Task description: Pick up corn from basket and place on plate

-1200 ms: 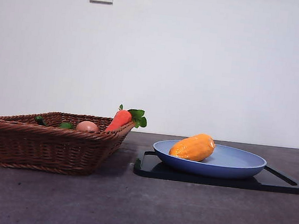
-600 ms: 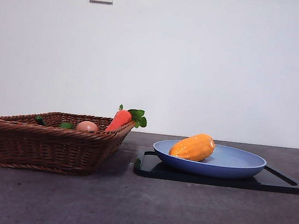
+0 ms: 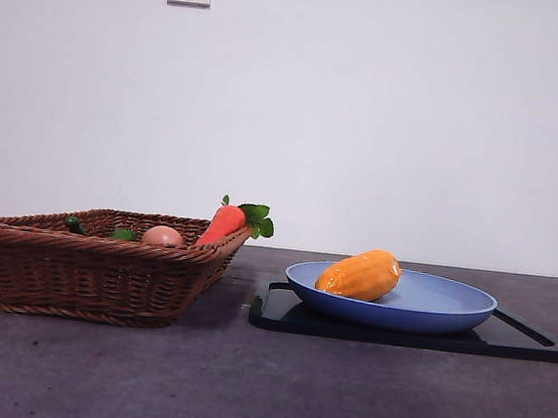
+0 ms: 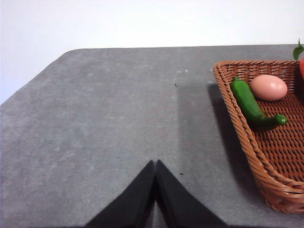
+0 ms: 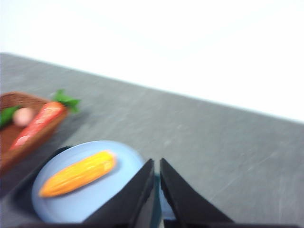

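The orange-yellow corn (image 3: 360,274) lies on the light-blue plate (image 3: 449,305), free of any gripper; the right wrist view shows the corn (image 5: 78,173) on the plate (image 5: 71,202) too. The brown wicker basket (image 3: 92,274) stands left of the plate. My right gripper (image 5: 156,164) is shut and hangs high up, short of the plate, holding nothing. My left gripper (image 4: 156,164) is shut and empty over bare table, beside the basket (image 4: 247,137). Neither arm shows in the front view.
A red-orange carrot (image 3: 226,223) with green leaves leans on the basket's rim. A pinkish round item (image 4: 268,87) and a green pepper (image 4: 249,102) lie inside the basket. The plate rests on a flat black tray (image 3: 525,340). The right wrist picture is blurred.
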Motion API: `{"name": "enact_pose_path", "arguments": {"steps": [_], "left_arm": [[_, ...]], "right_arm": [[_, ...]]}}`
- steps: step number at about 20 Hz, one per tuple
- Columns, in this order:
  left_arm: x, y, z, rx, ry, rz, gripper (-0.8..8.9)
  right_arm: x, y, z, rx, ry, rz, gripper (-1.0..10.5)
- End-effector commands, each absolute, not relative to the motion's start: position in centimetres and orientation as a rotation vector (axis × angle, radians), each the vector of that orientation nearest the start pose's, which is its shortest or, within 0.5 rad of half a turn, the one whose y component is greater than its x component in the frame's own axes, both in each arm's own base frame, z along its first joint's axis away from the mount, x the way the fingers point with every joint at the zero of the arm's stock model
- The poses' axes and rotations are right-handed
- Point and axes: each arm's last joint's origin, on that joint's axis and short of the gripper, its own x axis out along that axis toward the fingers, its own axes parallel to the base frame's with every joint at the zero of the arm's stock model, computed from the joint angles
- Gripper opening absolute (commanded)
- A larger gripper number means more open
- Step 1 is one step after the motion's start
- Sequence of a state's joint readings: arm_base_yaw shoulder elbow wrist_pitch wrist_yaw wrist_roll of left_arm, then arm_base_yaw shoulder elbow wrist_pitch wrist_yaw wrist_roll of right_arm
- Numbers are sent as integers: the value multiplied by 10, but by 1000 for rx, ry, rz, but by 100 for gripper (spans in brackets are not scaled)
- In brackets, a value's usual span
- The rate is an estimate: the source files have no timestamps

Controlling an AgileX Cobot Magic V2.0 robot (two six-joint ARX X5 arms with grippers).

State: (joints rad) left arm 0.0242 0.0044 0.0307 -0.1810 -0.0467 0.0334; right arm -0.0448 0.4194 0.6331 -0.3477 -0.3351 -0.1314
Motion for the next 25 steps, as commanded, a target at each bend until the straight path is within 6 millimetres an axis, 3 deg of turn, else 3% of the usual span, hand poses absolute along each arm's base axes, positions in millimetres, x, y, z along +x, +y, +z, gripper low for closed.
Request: {"name": "enact_pose_path", "arguments": {"steps": [1, 5, 10, 25], "left_arm": [[96, 4, 147, 27, 188, 70, 4], [96, 4, 147, 27, 188, 70, 4], [96, 4, 147, 27, 188, 70, 4], [96, 4, 147, 27, 188, 70, 4]], "right_arm": [[101, 4, 280, -139, -2, 278, 2], [100, 4, 244, -156, -121, 272, 2], [98, 4, 217, -158, -167, 267, 2], [99, 0, 176, -86, -99, 113, 2]]}}
